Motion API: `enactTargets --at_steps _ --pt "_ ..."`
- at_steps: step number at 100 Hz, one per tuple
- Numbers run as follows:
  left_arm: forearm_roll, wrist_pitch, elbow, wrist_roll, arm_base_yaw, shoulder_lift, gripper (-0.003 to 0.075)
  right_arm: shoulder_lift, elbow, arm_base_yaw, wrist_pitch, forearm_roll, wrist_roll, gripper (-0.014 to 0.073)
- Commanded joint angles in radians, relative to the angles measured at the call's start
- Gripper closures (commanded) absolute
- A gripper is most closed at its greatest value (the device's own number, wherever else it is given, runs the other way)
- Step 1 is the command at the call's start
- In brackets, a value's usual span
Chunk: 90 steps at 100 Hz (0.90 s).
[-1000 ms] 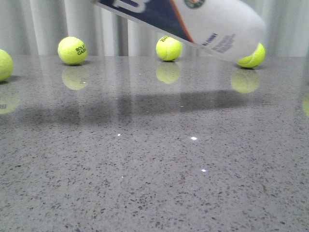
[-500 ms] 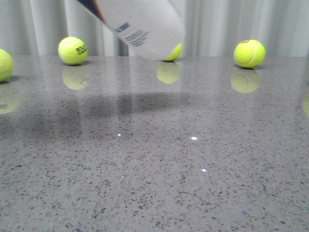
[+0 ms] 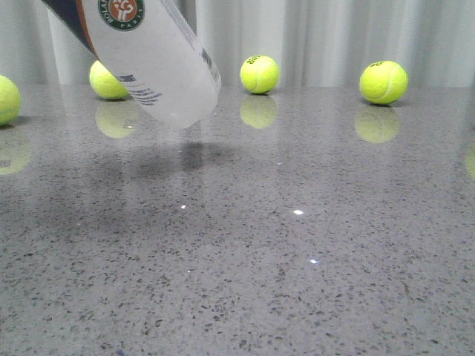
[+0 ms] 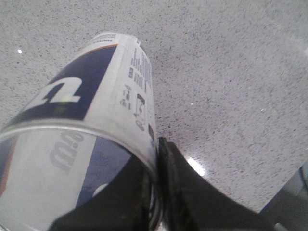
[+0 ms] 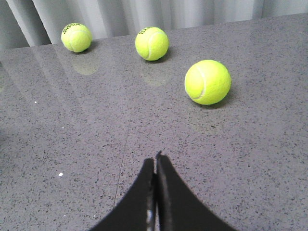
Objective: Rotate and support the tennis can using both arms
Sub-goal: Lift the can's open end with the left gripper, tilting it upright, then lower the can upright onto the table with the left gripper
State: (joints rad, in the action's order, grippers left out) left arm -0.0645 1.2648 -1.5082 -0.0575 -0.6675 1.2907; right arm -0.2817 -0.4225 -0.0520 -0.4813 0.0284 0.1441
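Observation:
The tennis can (image 3: pixel 159 63) hangs tilted above the table at the upper left of the front view. Its white closed end points down and to the right, and the round green-orange emblem (image 3: pixel 121 11) faces the camera. In the left wrist view the tennis can (image 4: pixel 96 110) shows its navy panel and white logo. My left gripper (image 4: pixel 156 159) is shut on its open rim, one finger inside the tube and one outside. My right gripper (image 5: pixel 155 161) is shut with nothing in it, low over the grey table, away from the can. No arm shows in the front view.
Yellow-green tennis balls lie along the back of the table (image 3: pixel 297 245): one (image 3: pixel 260 74) at the middle, one (image 3: pixel 384 81) at the right, one (image 3: pixel 107 80) partly behind the can, one (image 3: pixel 6 100) at the left edge. Three balls (image 5: pixel 207 82) (image 5: pixel 151 43) (image 5: pixel 76 37) lie ahead of my right gripper.
The can has swung from the upper right to the upper left of the front view. Its white end now hangs lower and the emblem has turned toward the camera.

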Motion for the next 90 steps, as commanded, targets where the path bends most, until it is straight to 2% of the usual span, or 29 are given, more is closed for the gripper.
enactTargets --at_steps 1,63,75,90 --pt "0.053 0.01 -0.033 0.015 -0.043 -0.023 0.0741 -0.008 -0.025 0.006 0.074 0.002 -0.011 0.0659" --pt "0.072 0.01 -0.033 0.015 -0.047 0.055 0.0728 -0.008 -0.025 0.006 0.074 0.002 -0.011 0.0659" --pt "0.072 0.01 -0.033 0.015 -0.047 0.055 0.0627 -0.008 -0.025 0.006 0.074 0.002 -0.011 0.0659" --pt "0.07 0.01 -0.033 0.015 -0.047 0.055 0.0426 -0.008 -0.025 0.006 0.074 0.002 -0.011 0.0659"
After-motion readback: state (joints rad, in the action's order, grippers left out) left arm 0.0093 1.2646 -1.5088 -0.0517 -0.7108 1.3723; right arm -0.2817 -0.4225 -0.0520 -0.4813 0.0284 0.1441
